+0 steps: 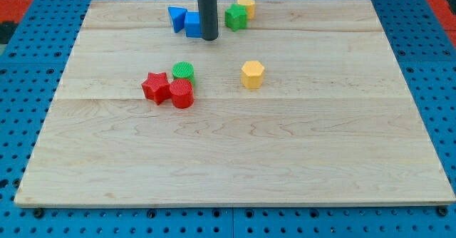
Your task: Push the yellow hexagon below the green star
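The yellow hexagon (252, 74) lies alone right of the board's middle. The green star (236, 16) sits near the view's top, touching a second yellow block (246, 5) behind it. The hexagon is below the star and slightly to its right, well apart from it. My tip (209, 38) rests at the view's top centre, just right of a blue cube (194, 24) and left of the green star. It is far above and left of the hexagon.
A blue triangle-like block (177, 17) touches the blue cube's left side. A red star (155, 88), a red cylinder (182, 94) and a green cylinder (183, 70) cluster left of centre. The wooden board (285, 167) ends on a blue pegboard.
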### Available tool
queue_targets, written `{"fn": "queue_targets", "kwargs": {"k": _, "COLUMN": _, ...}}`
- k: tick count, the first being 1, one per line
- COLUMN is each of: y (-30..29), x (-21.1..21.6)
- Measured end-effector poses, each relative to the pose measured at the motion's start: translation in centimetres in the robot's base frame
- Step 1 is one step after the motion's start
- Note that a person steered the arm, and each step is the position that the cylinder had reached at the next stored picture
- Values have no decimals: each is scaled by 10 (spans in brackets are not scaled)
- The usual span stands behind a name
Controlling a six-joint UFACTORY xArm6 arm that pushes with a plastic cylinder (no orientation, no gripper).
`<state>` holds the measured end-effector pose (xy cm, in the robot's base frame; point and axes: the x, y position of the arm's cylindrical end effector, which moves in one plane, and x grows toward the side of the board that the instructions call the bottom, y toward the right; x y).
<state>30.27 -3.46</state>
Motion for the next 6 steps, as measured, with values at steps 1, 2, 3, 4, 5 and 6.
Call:
{"fn": "queue_targets", "kwargs": {"k": 1, "y": 28, "x": 6}}
{"fn": "queue_targets", "kwargs": {"k": 2, "y": 105, "x": 41}}
{"fn": "queue_targets", "kwargs": {"k": 3, "y": 162, "x": 101}}
{"fn": "queue_targets", "kwargs": {"k": 4, "y": 117, "x": 140}}
{"fn": "queue_targets", "kwargs": {"k": 5, "y": 65, "x": 127}}
{"fn": "queue_targets", "kwargs": {"k": 6, "y": 54, "x": 97}}
